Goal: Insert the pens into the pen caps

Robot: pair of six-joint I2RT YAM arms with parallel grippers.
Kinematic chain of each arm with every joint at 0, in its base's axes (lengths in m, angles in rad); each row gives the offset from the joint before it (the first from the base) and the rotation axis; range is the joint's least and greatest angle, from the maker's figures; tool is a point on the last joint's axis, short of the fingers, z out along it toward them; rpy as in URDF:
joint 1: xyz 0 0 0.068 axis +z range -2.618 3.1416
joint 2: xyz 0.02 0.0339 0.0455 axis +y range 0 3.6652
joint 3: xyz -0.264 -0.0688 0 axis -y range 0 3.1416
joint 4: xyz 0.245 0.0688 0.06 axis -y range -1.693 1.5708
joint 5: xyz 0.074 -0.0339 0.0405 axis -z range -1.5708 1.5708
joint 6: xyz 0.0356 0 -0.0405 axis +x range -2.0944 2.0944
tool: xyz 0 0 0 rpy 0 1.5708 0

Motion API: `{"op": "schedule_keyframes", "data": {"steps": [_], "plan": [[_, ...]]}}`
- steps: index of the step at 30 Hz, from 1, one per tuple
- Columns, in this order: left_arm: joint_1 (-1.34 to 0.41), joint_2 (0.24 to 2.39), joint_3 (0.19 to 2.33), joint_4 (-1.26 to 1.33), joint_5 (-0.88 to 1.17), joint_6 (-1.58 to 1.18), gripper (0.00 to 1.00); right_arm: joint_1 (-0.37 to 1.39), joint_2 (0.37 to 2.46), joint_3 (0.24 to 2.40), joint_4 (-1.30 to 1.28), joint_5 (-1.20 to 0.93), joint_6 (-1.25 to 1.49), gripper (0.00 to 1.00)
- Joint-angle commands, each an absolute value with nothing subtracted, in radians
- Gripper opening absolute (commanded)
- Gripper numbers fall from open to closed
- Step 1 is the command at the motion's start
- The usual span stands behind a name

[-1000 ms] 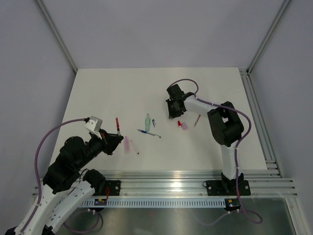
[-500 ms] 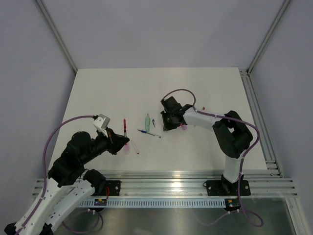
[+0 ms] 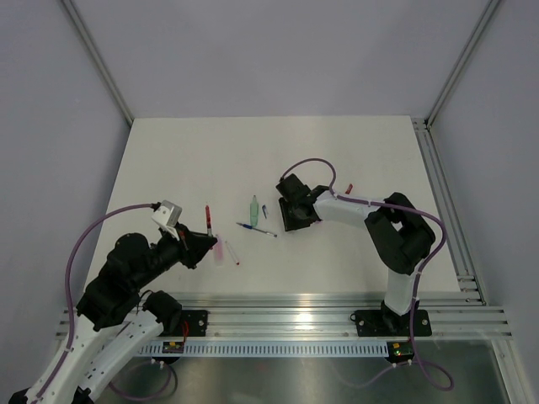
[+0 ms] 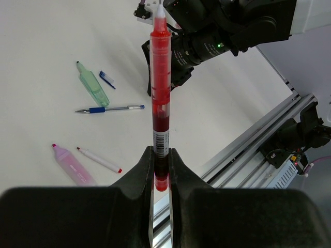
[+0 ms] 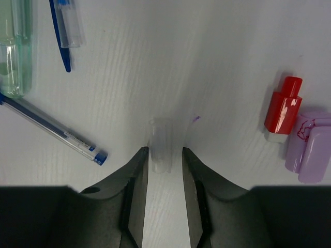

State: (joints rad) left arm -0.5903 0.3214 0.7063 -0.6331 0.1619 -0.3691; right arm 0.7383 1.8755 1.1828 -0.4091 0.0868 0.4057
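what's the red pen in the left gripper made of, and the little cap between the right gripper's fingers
Red pen: likely glossy translucent plastic; dark ink shows through the barrel, and highlights run along it. Little cap: likely clear, slightly frosted plastic; the white table shows through it.

No text is legible; the red pen (image 4: 160, 88) bears only a barcode (image 4: 161, 140).

Red pen (image 4: 160, 93) held upright; blue pen (image 4: 109, 109) lying flat; red cap (image 5: 282, 110) just beside lilac cap (image 5: 310, 147); clear cap (image 5: 162, 144) apart.
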Motion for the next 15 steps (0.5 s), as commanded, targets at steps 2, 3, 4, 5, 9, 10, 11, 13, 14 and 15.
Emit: {"op": "schedule_keyframes", "data": {"steps": [2, 3, 4, 5, 9, 10, 11, 13, 14, 15], "plan": [[-0.584, 0.314, 0.710, -0.588, 0.163, -0.350, 0.00, 0.756, 1.842, 1.189, -0.483, 0.126, 0.400, 0.40], [-0.583, 0.313, 0.709, -0.589, 0.164, -0.351, 0.00, 0.759, 1.841, 1.199, -0.492, 0.127, 0.399, 0.40], [-0.584, 0.308, 0.709, -0.588, 0.169, -0.351, 0.00, 0.764, 1.836, 1.204, -0.506, 0.129, 0.397, 0.40], [-0.583, 0.304, 0.707, -0.588, 0.169, -0.351, 0.00, 0.765, 1.833, 1.207, -0.511, 0.132, 0.396, 0.40], [-0.578, 0.291, 0.707, -0.586, 0.166, -0.350, 0.00, 0.776, 1.822, 1.241, -0.540, 0.162, 0.391, 0.38], [-0.578, 0.290, 0.706, -0.586, 0.170, -0.350, 0.00, 0.779, 1.825, 1.246, -0.548, 0.169, 0.388, 0.37], [-0.578, 0.290, 0.706, -0.584, 0.175, -0.350, 0.00, 0.781, 1.828, 1.253, -0.554, 0.172, 0.387, 0.36], [-0.577, 0.288, 0.706, -0.583, 0.178, -0.350, 0.00, 0.785, 1.848, 1.284, -0.578, 0.190, 0.376, 0.34], [-0.575, 0.287, 0.706, -0.583, 0.178, -0.348, 0.00, 0.793, 1.853, 1.292, -0.584, 0.195, 0.373, 0.32], [-0.571, 0.290, 0.704, -0.581, 0.181, -0.348, 0.00, 0.795, 1.861, 1.310, -0.591, 0.207, 0.367, 0.31]]}}
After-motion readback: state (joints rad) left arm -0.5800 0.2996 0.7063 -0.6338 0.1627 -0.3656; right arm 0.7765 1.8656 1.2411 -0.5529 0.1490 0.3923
